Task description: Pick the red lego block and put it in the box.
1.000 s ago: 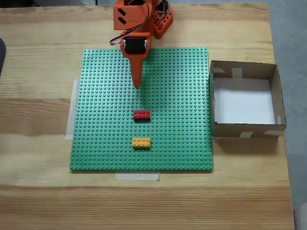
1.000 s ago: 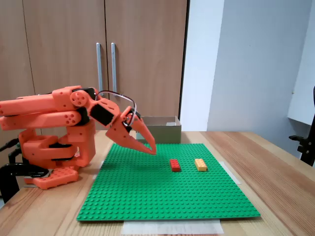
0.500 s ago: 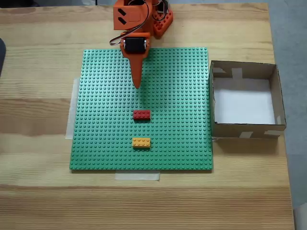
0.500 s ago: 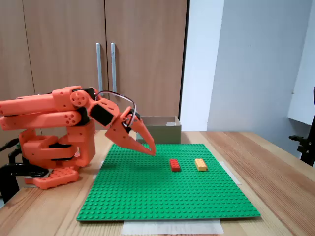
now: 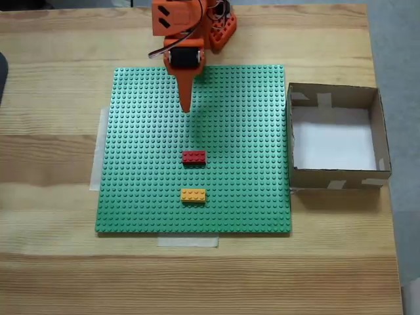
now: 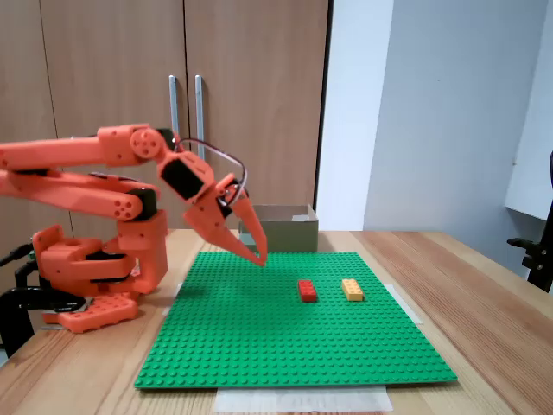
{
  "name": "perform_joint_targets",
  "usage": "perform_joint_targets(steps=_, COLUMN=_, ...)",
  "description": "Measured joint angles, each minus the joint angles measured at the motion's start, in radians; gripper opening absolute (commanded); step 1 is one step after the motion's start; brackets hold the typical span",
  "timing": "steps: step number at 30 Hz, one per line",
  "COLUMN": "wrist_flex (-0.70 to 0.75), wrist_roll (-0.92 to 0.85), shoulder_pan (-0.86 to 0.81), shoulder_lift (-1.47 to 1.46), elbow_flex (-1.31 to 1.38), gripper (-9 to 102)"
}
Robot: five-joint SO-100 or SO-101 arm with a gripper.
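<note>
On the pale wooden counter [image 5: 52,262] we see a square green studded baseplate [image 5: 144,197], with the square open-topped brown cardboard box [image 5: 336,178] just beside its right edge in the top-down fixed view. Our orange arm's fingers [image 6: 257,257] hang closed and empty above the plate. The small red rectangular lego block [image 5: 193,157] lies on the plate, apart from the fingers, near a same-sized yellow-orange brick [image 5: 193,195].

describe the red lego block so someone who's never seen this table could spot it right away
In a fixed view from above, find the big green studded baseplate on the wooden table. Two small bricks sit near its middle, apart from each other; the red lego block is the one nearer the orange arm's hand. Its neighbour, the yellow-orange brick, matches it in size but not colour.
</note>
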State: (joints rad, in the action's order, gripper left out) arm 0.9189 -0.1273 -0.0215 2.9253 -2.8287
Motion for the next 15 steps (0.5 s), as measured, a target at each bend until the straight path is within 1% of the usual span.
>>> perform_joint_targets(steps=4, wrist_flex=0.083, wrist_roll=0.035, shoulder_pan=0.000, shoulder_lift=-0.186, elbow_flex=0.204, gripper=-1)
perform_joint_targets(steps=5, wrist_flex=0.143, wrist_roll=0.057, shoulder_pan=0.015, shoulder_lift=-0.324, elbow_flex=0.353, gripper=-1)
perform_joint_targets(steps=7, wrist_flex=0.173, wrist_roll=0.071, shoulder_pan=0.014, shoulder_lift=-0.362, elbow_flex=0.394, gripper=-1)
perform_joint_targets(steps=10, wrist_flex=0.310, wrist_roll=0.077, shoulder_pan=0.011, shoulder_lift=-0.552, elbow_flex=0.609, gripper=-1)
perform_joint_targets(steps=12, wrist_flex=0.351, wrist_roll=0.077, shoulder_pan=0.011, shoulder_lift=-0.652, elbow_flex=0.738, gripper=-1)
perform_joint_targets(steps=15, wrist_flex=0.379, wrist_roll=0.064, shoulder_pan=0.011, shoulder_lift=-0.758, elbow_flex=0.841, gripper=-1)
